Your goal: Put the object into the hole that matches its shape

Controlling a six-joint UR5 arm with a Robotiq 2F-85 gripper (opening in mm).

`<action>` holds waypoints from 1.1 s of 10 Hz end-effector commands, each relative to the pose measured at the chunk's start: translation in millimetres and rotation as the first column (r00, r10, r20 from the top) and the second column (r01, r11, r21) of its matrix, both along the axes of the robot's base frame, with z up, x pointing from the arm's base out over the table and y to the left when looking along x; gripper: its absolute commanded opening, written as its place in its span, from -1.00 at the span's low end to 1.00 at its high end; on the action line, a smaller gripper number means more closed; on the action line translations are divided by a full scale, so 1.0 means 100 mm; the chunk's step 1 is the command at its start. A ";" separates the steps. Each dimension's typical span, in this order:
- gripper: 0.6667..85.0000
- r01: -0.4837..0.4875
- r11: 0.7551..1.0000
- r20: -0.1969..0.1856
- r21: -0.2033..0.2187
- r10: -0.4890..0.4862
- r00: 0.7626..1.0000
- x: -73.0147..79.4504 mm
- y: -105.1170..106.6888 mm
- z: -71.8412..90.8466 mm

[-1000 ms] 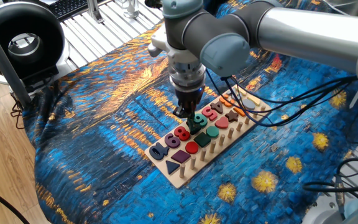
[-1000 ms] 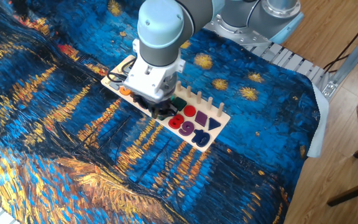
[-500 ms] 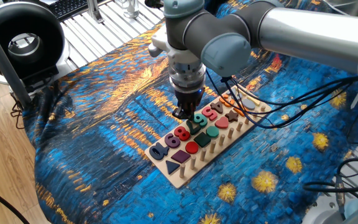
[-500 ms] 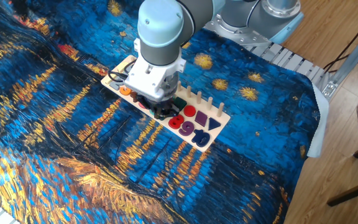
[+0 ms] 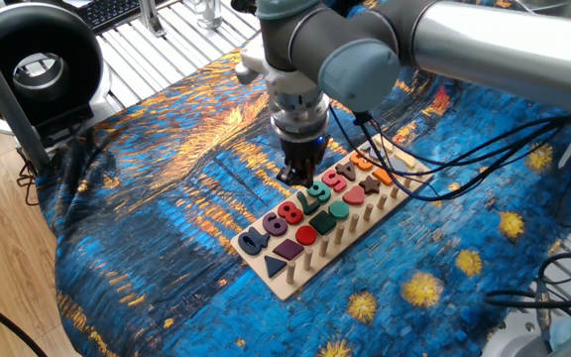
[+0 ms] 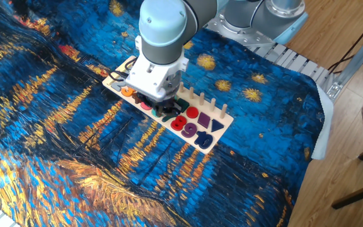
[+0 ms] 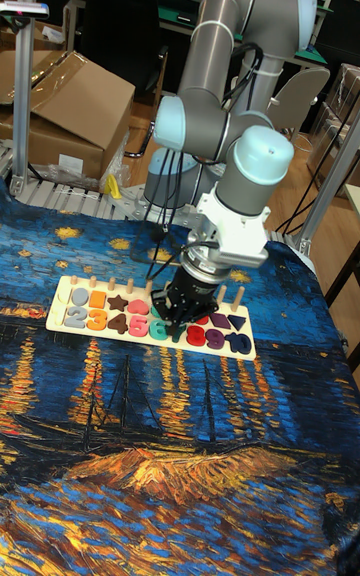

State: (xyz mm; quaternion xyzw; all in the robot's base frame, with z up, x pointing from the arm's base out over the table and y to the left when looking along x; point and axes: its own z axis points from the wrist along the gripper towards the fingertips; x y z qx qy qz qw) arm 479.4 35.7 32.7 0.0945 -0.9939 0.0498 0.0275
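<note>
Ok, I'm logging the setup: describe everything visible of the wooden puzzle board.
The board is a long slab of light wood lying flat on the blue-and-gold cloth. It carries a row of coloured numbers, a row of coloured shapes and upright pegs along one edge. The gripper hangs over its middle.

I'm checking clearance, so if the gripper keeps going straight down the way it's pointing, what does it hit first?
Most likely the dark number piece on the puzzle board, directly under the gripper; exact depth is unclear.
</note>
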 end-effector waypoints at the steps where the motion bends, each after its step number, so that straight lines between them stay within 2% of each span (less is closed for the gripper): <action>1: -0.98 0.092 0.995 0.014 0.044 -0.092 0.996 0.05 0.10 0.24; 4: -0.98 0.160 0.986 0.005 0.052 -0.160 0.987 0.03 0.12 0.58; 6: -0.98 0.236 0.970 -0.008 0.051 -0.236 0.972 -0.05 0.13 0.64; 7: -0.98 0.265 0.962 -0.005 0.066 -0.265 0.964 -0.04 0.14 0.65; 8: -0.98 0.261 0.963 0.046 0.069 -0.265 0.963 0.11 0.06 0.56; 9: -0.98 0.236 0.966 0.116 0.104 -0.247 0.962 0.38 0.01 0.36; 10: -0.98 0.211 0.966 0.160 0.148 -0.234 0.959 0.63 0.01 0.13; 11: -0.98 0.185 0.972 0.173 0.145 -0.209 0.962 0.66 0.01 0.13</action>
